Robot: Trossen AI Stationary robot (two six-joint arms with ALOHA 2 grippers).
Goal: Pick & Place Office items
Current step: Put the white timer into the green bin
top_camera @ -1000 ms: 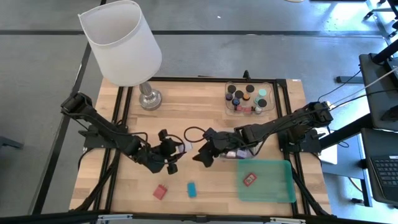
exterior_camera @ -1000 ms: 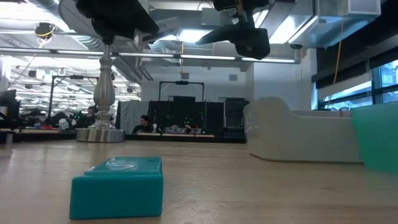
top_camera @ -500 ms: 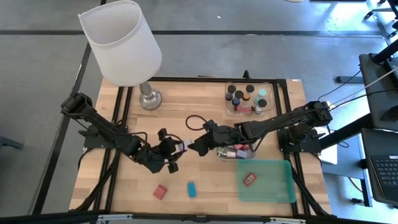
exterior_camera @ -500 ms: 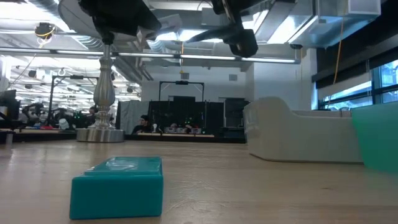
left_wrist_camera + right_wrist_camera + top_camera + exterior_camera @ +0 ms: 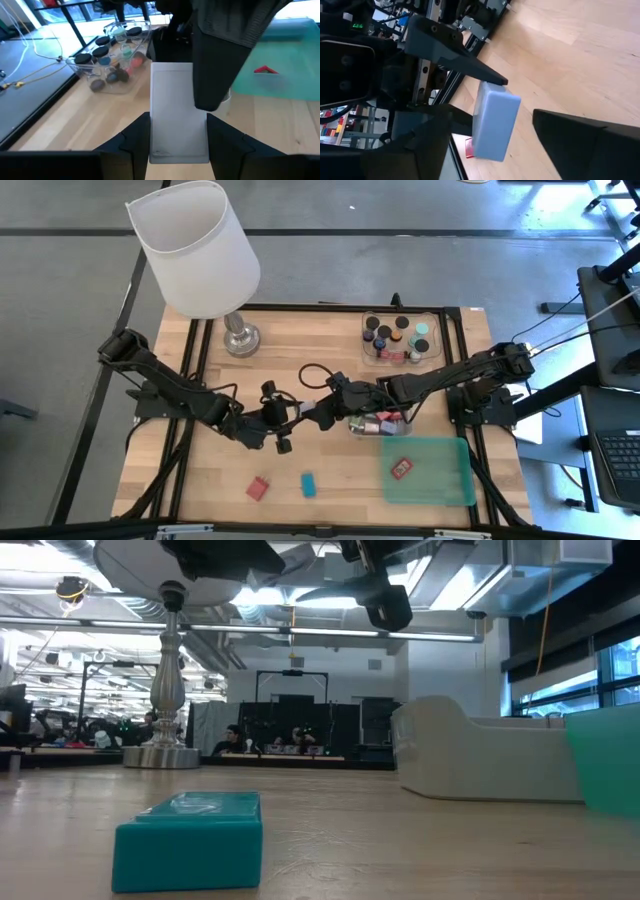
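A pale lavender block [image 5: 172,100] hangs above the middle of the table, and my left gripper [image 5: 177,120] is shut on it. In the high view this block [image 5: 301,410] shows between the two grippers. My right gripper [image 5: 492,120] faces it from the table's right and is open. Its fingers stand on either side of the block's free end [image 5: 496,107], with a gap showing on both sides. A teal block [image 5: 308,484] and a red block [image 5: 259,488] lie flat on the wood near the front edge. Another red block [image 5: 402,468] lies in the green tray [image 5: 445,480]. My left gripper pinches the lavender block between its two fingers by the long sides [image 5: 157,140], at the end nearest the wrist. The fingers come from the table's left, slanting a little downward, and lie along the block. The block juts out past the fingertips, clear of the table.
A clear tray [image 5: 436,350] with several capped cylinders stands at the back right. A second clear tray [image 5: 392,428] sits under my right arm. The lamp [image 5: 197,248] with its metal base [image 5: 240,338] stands at the back left. Bare wood lies at the front left.
My right gripper has swung toward the table's left and turned, and now stands around the lavender block's free end. My left gripper has rolled a little and edged toward the right gripper, with the block still in its hold.
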